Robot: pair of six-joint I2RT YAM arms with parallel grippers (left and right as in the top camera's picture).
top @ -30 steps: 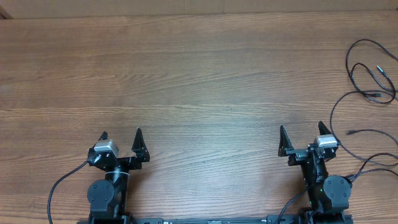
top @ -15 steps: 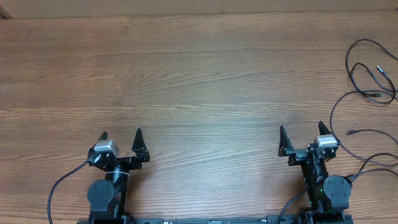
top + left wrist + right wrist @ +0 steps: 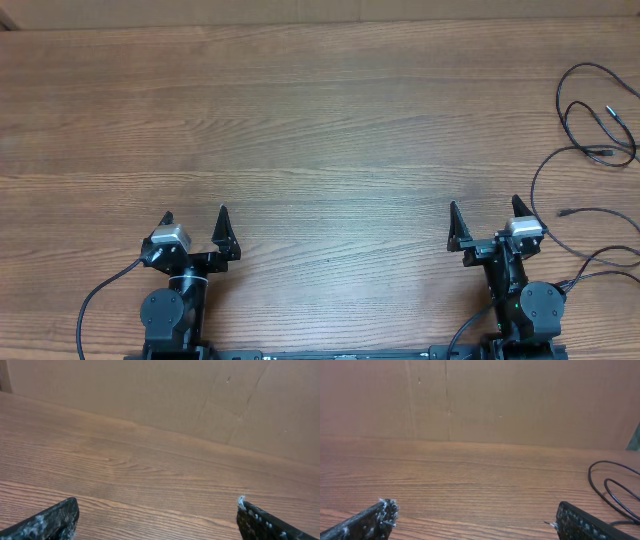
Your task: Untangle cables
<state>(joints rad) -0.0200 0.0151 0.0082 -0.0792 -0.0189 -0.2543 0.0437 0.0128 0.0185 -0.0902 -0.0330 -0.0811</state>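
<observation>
Jaws on both arms spread wide, nothing between them.

Overhead: left gripper and right gripper are held well above the brown wood-grain table, fingertips pointing toward its far edge. A small silver-grey block sits on the left wrist just behind the jaws. The right wrist carries a matching one. The thin black cables lie loose on the table, outboard of the right jaws and mostly ahead of them. Several open curves run off the picture's right edge. One strand passes just beside the right wrist. Small dark plugs show at some ends. The cables lie well apart from the left jaws.

Left wrist view: left gripper open. Both black scuffed fingers are at the lower corners, with bare wood between and ahead of them. A plain tan cardboard wall stands beyond the table's far edge.

Right wrist view: right gripper open, wood grain between the fingers. The cables curve in loops ahead of the right-hand finger and outboard of it, not touching it. The same tan wall stands behind.
</observation>
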